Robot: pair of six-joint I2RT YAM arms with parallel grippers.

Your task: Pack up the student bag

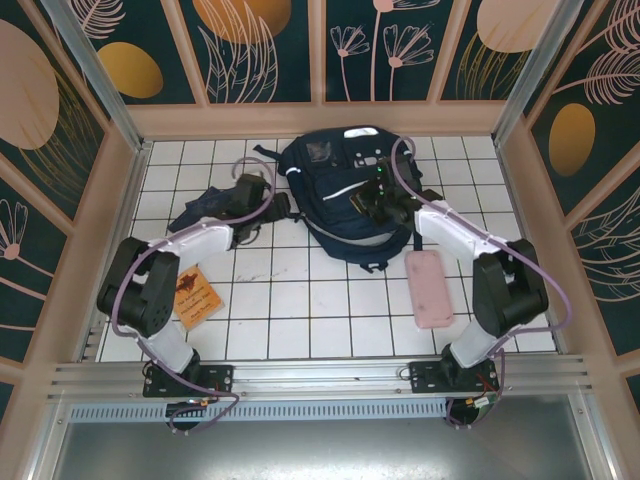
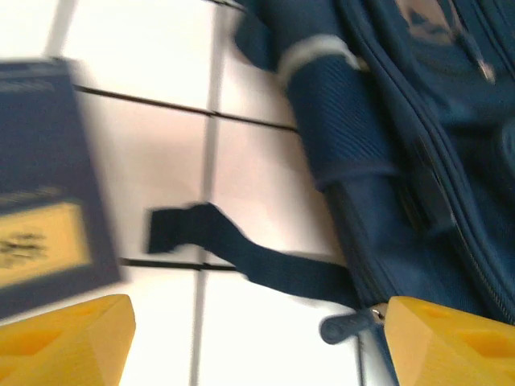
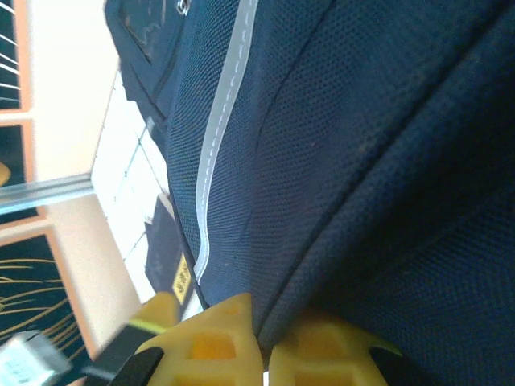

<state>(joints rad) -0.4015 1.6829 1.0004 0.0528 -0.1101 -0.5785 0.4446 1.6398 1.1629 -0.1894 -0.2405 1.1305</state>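
The student bag (image 1: 325, 170) lay at the far middle of the tiled counter (image 1: 300, 320), between the two tools. Packing appeared to be at an early stage. No item was seen inside the bag, and its interior was hidden, so its contents could not be determined.

Three loose items lay on the counter outside it:
- a navy book (image 2: 40, 209), just beside the bag on the left arm's side;
- an orange booklet (image 1: 196, 297), near the left arm;
- a pink case (image 1: 432, 288), near the right arm.

The left tool (image 2: 257, 346) stood released, its fingers wide apart over a loose strap (image 2: 241, 253) and a zip pull (image 2: 344, 326), grasping nothing. The right tool (image 3: 261, 350) was clenched on a fold of the bag's fabric.

Judged remaining: open a compartment, then load the three items.
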